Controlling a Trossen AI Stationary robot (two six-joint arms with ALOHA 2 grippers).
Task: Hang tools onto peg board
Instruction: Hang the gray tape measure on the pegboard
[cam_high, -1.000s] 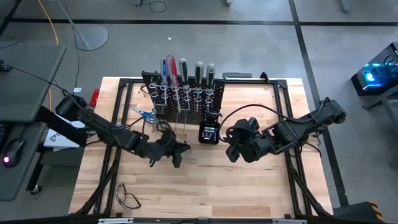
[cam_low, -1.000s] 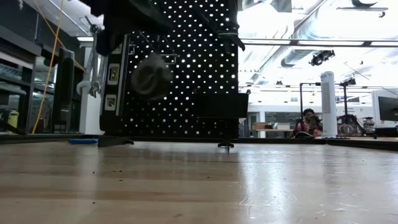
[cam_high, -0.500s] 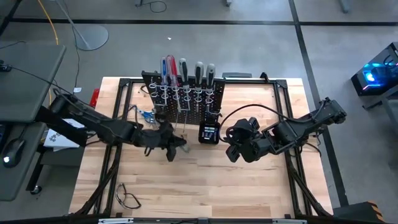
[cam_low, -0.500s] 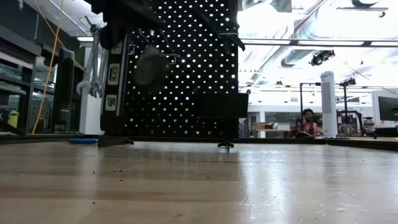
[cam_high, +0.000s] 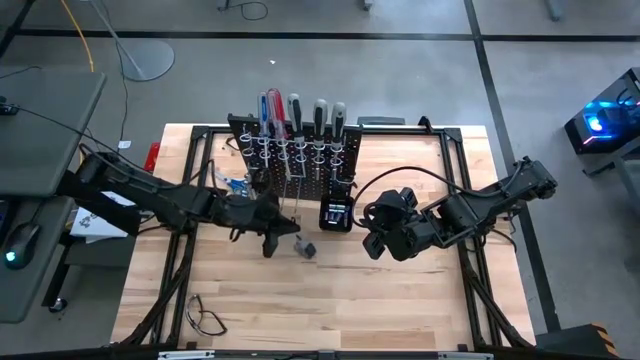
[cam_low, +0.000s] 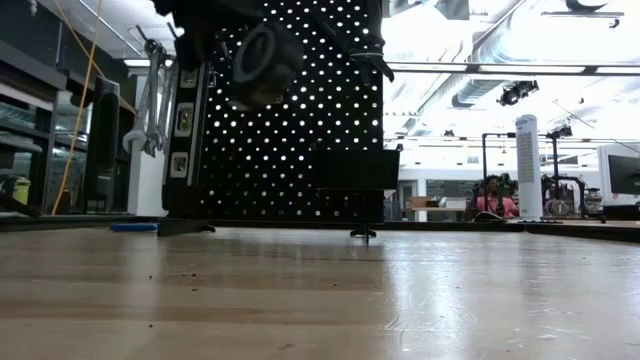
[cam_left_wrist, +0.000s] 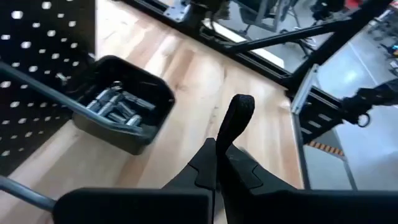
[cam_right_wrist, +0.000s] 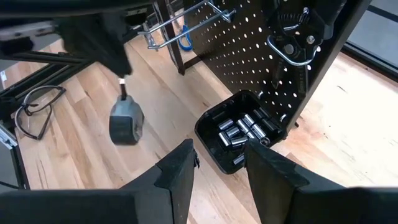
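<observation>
- Clutter first: you've got a small black box at the foot of the peg board, with loose metal bits inside it in the right wrist view.
- Clear safety glasses lie on the table's near left part, well apart from both arms.
- The board's top row is already nearly full of screwdrivers standing upright in the rings.
- Dark pliers hang on the board's face above the box.
- Silver wrenches hang at the board's left edge in the low view.
- Blue-handled scissors sit just beside the board's left side; whether they're hung or lying, you can't tell.
- Your left gripper is in front of the board, left of the box, fingers pinched together on the thin shaft of a grey-handled screwdriver.
- The handle hangs past the fingertips, off the table and pointing toward the right arm.
- That screwdriver is near the board's front but not touching it, with hooks and rings above it.
- Your right gripper hovers just right of the box, fingers apart, nothing between them.
</observation>
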